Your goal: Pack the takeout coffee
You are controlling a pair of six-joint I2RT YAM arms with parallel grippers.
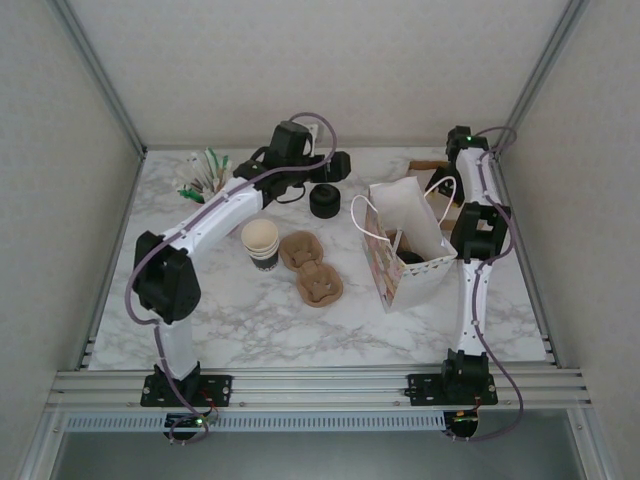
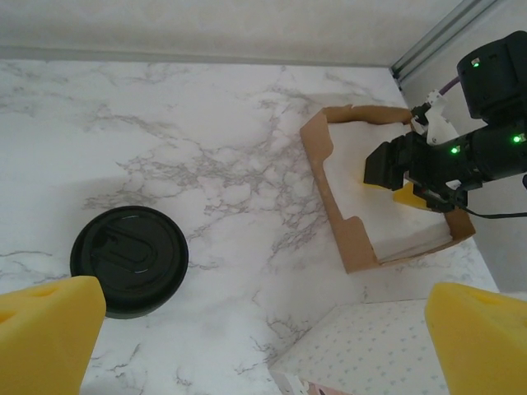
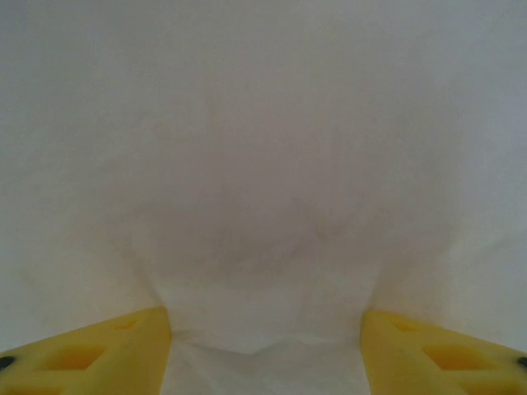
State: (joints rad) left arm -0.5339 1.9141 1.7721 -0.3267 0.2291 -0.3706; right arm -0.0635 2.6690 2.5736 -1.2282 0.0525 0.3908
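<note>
A dark round top (image 1: 409, 258) shows low inside the white dotted paper bag (image 1: 405, 250); it looks like the lid of the takeout coffee, with the cup itself hidden. My right gripper (image 3: 265, 329) is down in the brown cardboard box (image 2: 346, 234) of white napkins (image 2: 383, 210) at the back right, and white paper bunches from finger to finger. Seen from the left wrist, the right gripper (image 2: 412, 188) hangs over that box. My left gripper (image 2: 265, 317) is open and empty above the marble, between a pile of black lids (image 2: 129, 259) and the bag's corner (image 2: 387, 350).
A stack of lidless cream-rimmed cups (image 1: 261, 243) and two brown pulp carriers (image 1: 300, 249) (image 1: 320, 285) stand left of the bag. The lid pile (image 1: 325, 200) is behind them. A holder of green and white packets (image 1: 205, 178) sits at the back left. Frame rails border the table.
</note>
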